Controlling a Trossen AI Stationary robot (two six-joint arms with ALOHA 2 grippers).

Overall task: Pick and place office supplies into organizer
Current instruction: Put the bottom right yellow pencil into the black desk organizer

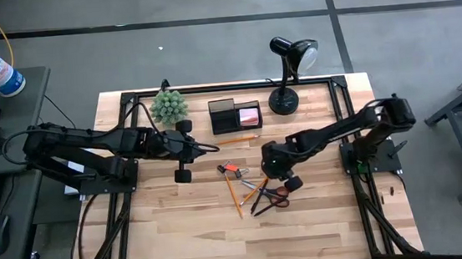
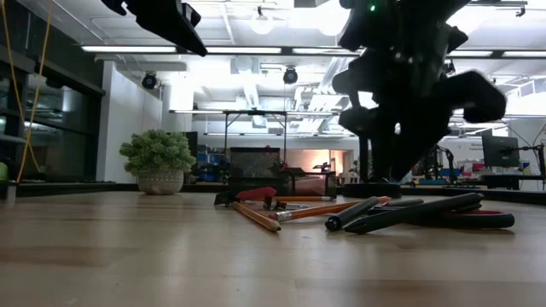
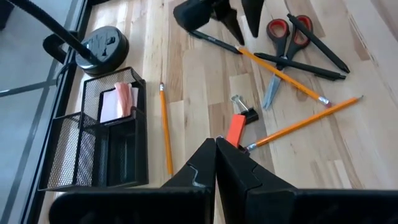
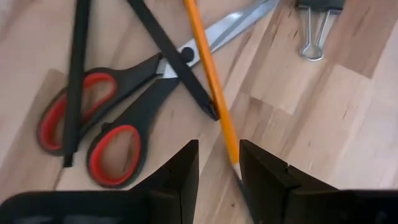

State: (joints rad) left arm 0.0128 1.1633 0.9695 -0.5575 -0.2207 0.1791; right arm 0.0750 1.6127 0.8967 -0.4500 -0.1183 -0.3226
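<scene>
Right wrist view: right claw (image 4: 214, 163) part open, empty, hovering over orange pencil (image 4: 208, 74) beside scissors (image 4: 124, 106). Step: reaching for pencil; next lower, close, carry to organizer (image 1: 234, 116) at 11 o'clock. Left claw (image 3: 216, 163) shut, empty, waiting. In view: organizer's contents, mostly.

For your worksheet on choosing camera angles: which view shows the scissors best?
The right wrist view: the scissors fill it, red handles and blades plain. The left wrist view shows them whole but farther off, the high view tiny, the low view edge-on.
</scene>
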